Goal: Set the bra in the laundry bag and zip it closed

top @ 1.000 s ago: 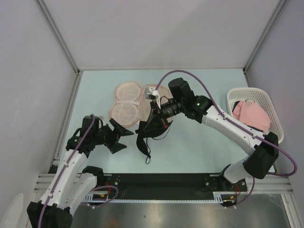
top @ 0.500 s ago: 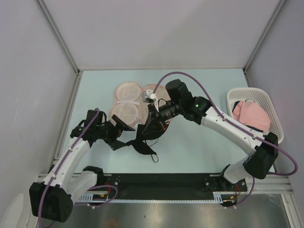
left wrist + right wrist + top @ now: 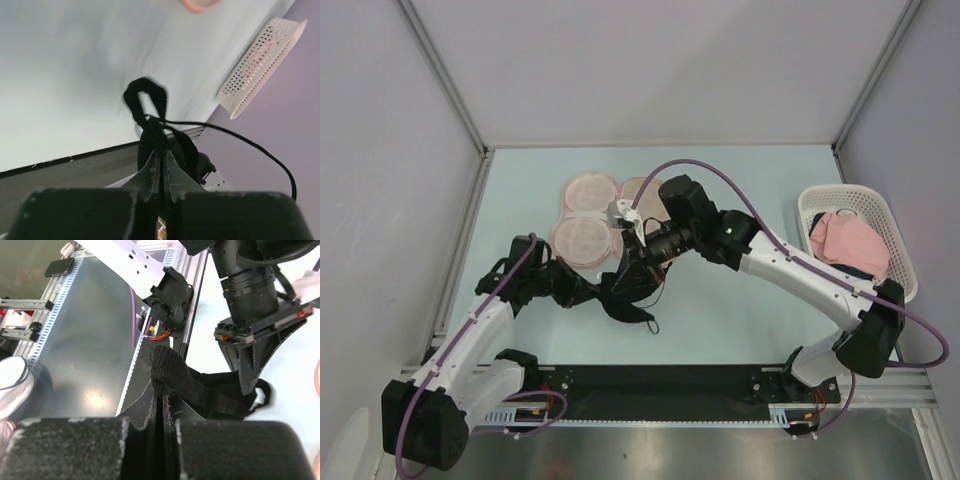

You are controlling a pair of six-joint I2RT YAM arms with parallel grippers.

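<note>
The black bra [image 3: 628,297] hangs bunched between both grippers, just in front of the laundry bag [image 3: 588,213], which lies open and flat with its pale pink inside up. My left gripper [image 3: 598,291] is shut on the bra's left end; in the left wrist view the jaws [image 3: 161,152] pinch black fabric and a strap loop [image 3: 145,98] sticks out beyond them. My right gripper [image 3: 636,266] is shut on the bra's upper part; in the right wrist view a ribbed black band [image 3: 172,371] is clamped at its tips [image 3: 162,392]. The cups are hidden in the bunch.
A white lattice basket [image 3: 823,199] with a pink folded cloth [image 3: 848,243] stands at the right edge of the table. The same basket [image 3: 260,65] shows in the left wrist view. Grey walls close in the table on three sides.
My left gripper has swung right to the bra and shut on it. The right arm has carried the bra a little left and nearer, and the hanging strap has bunched up.
</note>
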